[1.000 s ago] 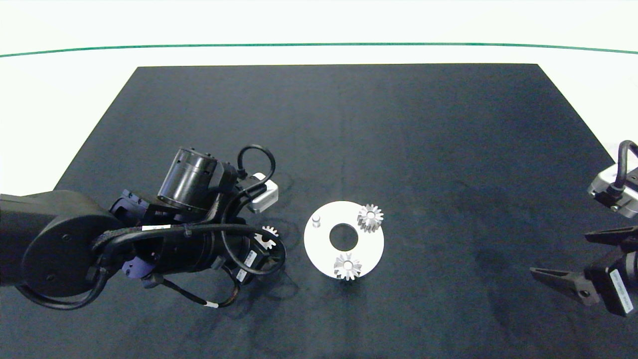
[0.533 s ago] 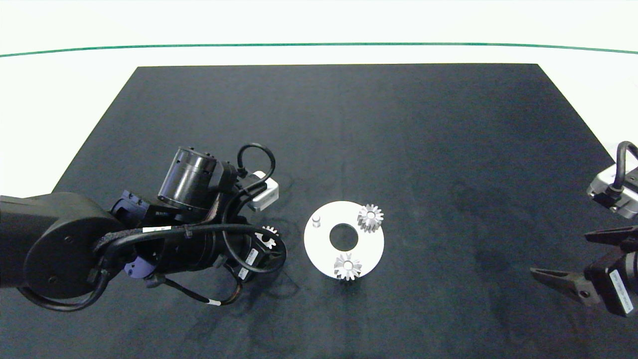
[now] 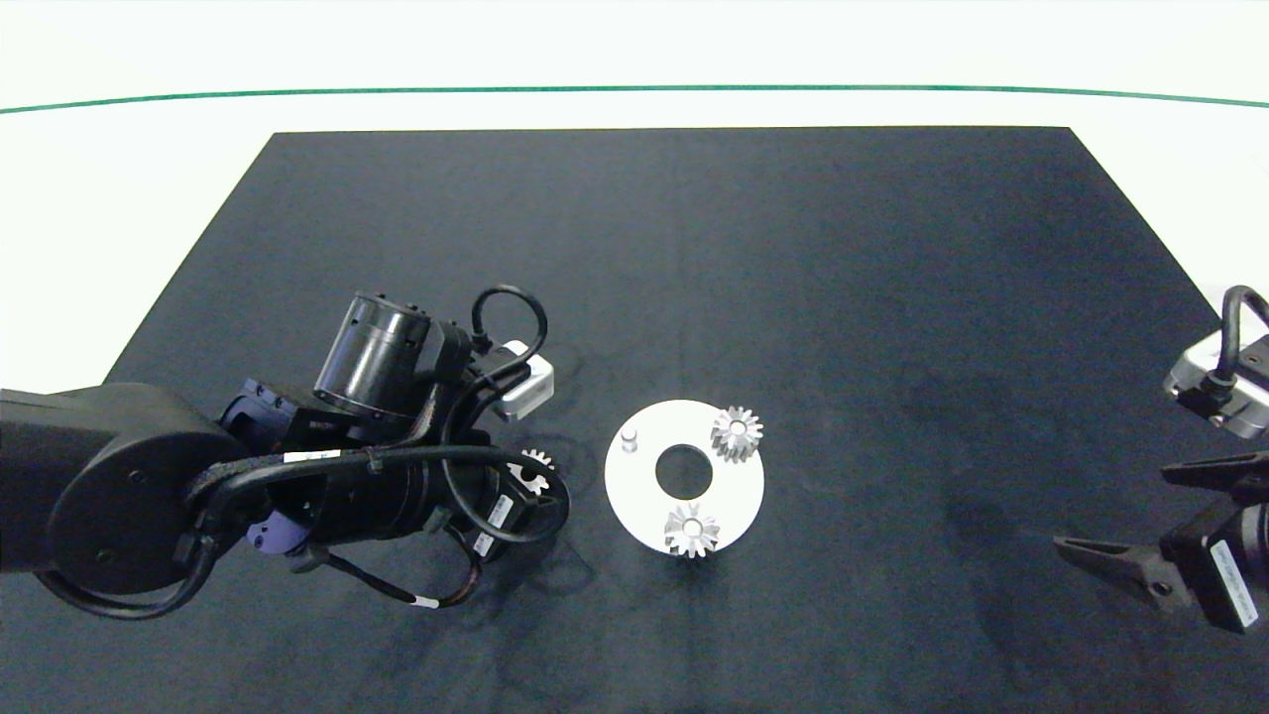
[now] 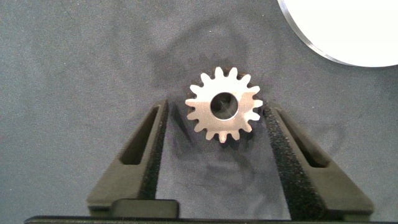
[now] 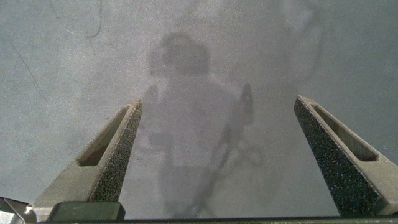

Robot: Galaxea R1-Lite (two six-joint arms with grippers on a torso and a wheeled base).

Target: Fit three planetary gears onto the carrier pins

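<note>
Right now your left end effector [image 4: 217, 134] hangs over the dark surface well back from its front edge, left of centre. Its two fingers stand apart with the last loose gear [image 4: 224, 104] lying flat between them. The gear sits closer to one foam pad [image 4: 287, 146], almost touching it by its teeth, with a clear gap to the other. Its centre hole faces straight up, so its axis is upright. The white disc [image 3: 739, 491] lies just beside the gear, toward the surface's middle. Two gears [image 3: 737, 433] are already seated on it, and one bare pin [image 3: 629, 439] stands on the side of the disc nearest this gear. Your left arm is much the nearer one. The right end effector [image 5: 217, 155] waits, fingers wide apart and empty, at the right edge (well away from the disc).
</note>
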